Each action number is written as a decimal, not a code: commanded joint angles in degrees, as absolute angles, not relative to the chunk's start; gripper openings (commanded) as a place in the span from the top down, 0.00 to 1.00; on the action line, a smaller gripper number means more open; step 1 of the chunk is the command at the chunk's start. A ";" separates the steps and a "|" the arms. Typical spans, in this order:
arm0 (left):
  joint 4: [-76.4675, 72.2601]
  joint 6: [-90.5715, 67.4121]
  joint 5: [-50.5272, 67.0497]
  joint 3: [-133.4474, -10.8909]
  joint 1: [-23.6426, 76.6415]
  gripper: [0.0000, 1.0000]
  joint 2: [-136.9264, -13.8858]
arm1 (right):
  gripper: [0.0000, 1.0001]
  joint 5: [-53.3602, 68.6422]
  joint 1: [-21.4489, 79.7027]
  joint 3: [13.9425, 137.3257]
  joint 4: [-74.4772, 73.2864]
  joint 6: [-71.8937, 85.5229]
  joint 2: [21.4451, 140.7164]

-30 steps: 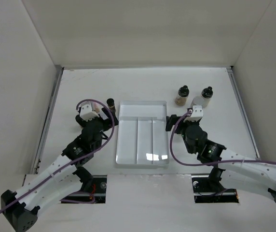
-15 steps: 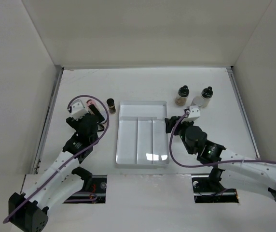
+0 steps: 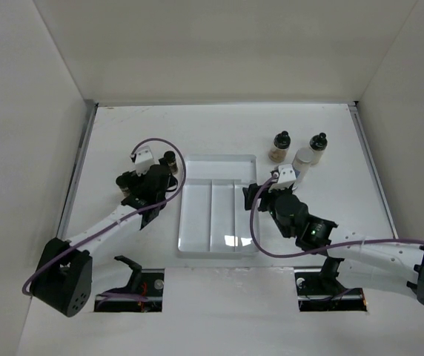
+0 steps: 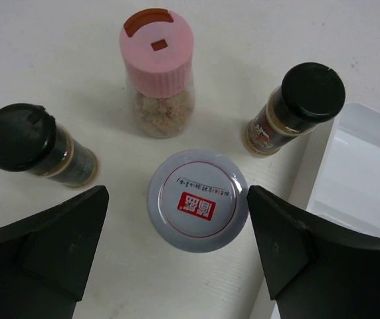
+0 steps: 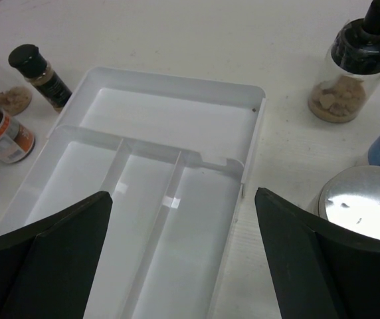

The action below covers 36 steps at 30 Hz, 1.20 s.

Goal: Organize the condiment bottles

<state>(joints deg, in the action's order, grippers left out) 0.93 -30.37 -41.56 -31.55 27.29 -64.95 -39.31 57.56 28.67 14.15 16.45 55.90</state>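
Hidden from above, a round silver-capped jar (image 4: 196, 209) stands untouched inside the widely spread left gripper (image 4: 177, 199), toward the desk's (image 4: 243, 33) left edge. We see the right gripper (image 5: 183, 196) spread, empty, over the white plastic tray (image 5: 170, 80).

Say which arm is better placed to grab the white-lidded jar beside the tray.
Left: the left hand hangs open over that jar, a finger on each side; the right hand is over the tray.
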 commanded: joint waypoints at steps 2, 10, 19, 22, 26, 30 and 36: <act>-4.04 -29.18 -40.34 -34.98 26.15 0.15 -68.98 | 0.04 -38.76 58.49 30.41 17.93 15.82 55.90; -6.50 -29.53 -39.02 -34.63 26.06 0.32 -72.16 | 0.04 -38.32 58.58 29.79 18.46 15.47 55.11; -2.73 -28.39 -39.81 -34.45 32.81 0.66 -56.80 | 0.04 -38.50 58.58 29.62 18.98 15.38 55.02; -1.23 -27.78 -41.74 -37.08 38.26 0.66 -54.23 | 0.04 -38.23 58.58 29.36 19.25 16.08 54.76; -4.21 -26.90 -39.65 -42.43 40.12 0.66 -61.23 | 0.04 -38.50 58.58 29.27 19.25 15.91 54.49; -8.16 -24.96 -35.25 -51.40 39.42 0.66 -74.15 | 0.03 -38.23 58.23 28.57 19.34 16.35 53.53; -11.95 -22.15 -33.05 -60.63 38.28 0.66 -87.69 | 0.03 -38.23 58.14 27.95 19.42 16.52 52.82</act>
